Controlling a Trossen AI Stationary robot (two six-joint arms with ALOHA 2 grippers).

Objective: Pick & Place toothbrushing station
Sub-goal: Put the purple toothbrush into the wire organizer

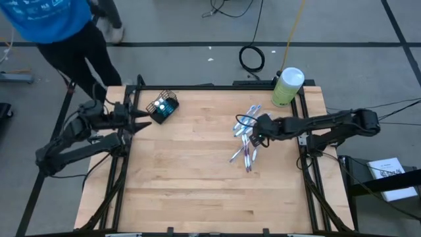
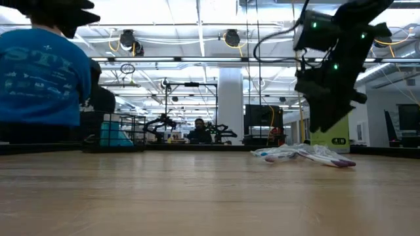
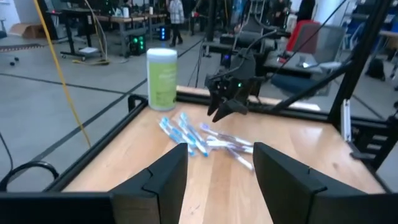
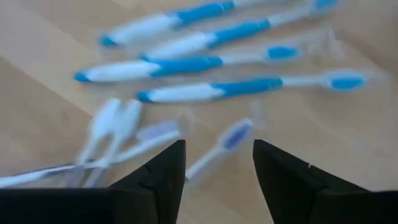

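Note:
Several slim blue-and-white toothbrushes [image 1: 245, 137], some with purple, lie in a loose pile flat on the wooden table, right of centre; they also show in the low view [image 2: 305, 155] and the left wrist view [image 3: 202, 140]. My right gripper [image 1: 254, 133] hovers open just above the pile, its fingers on either side of a purple-headed brush [image 4: 219, 149] in the right wrist view, touching nothing. The small dark wire-mesh cup holder [image 1: 163, 106] sits tilted at the far left of the table. My left gripper [image 1: 143, 121] is open and empty high above the table.
A pale green canister with a white lid [image 1: 287, 85] stands at the table's far right corner. A person in a blue top [image 1: 49, 20] stands beyond the far left corner. Black frame rails [image 1: 309, 164] run along the table's sides. Bare wood [image 1: 197, 184] fills the near half.

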